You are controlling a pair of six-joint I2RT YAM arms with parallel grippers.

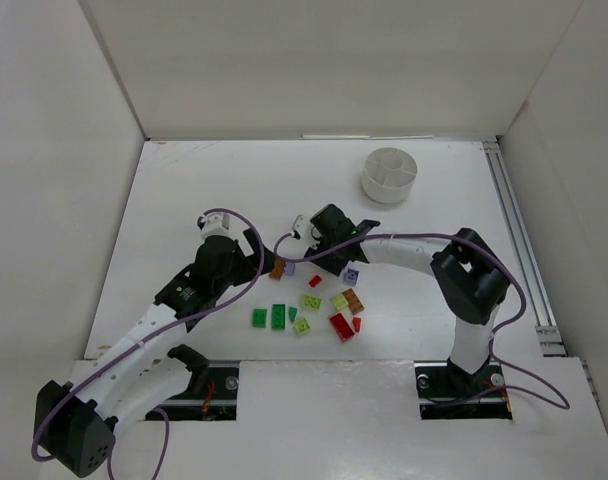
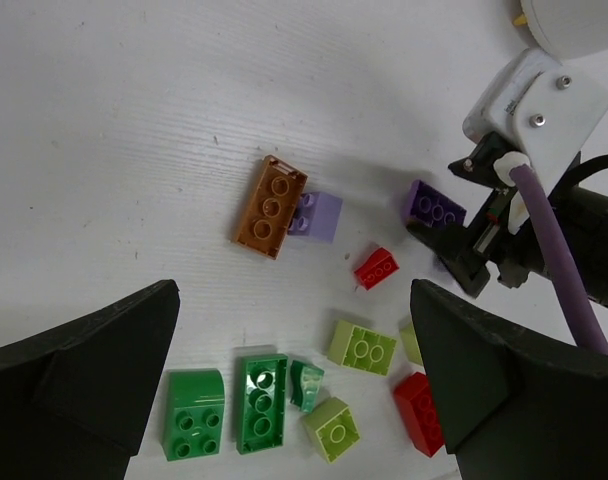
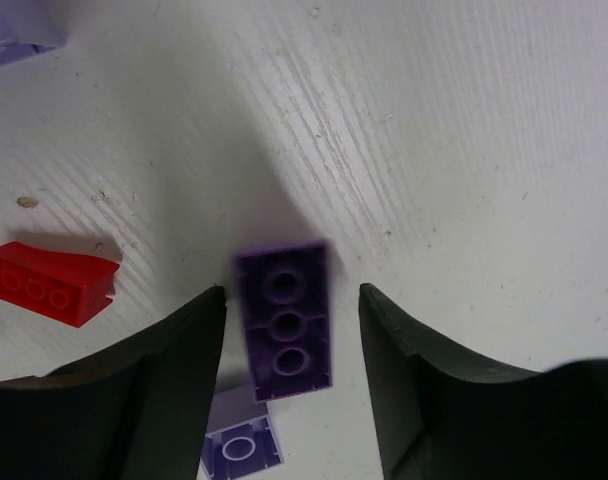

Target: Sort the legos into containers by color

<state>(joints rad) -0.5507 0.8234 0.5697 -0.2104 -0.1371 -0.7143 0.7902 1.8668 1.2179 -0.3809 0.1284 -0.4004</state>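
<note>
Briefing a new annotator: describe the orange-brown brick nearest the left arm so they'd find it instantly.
Look at the legos scattered in the middle of the white table. At their far-left corner lies the orange-brown brick, against a lavender brick. The other orange-brown piece sits further right, beside a lime one.

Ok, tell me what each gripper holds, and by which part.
Nothing is held. The right gripper straddles the purple brick along its long sides, a gap showing on each. The left gripper is empty.
</note>
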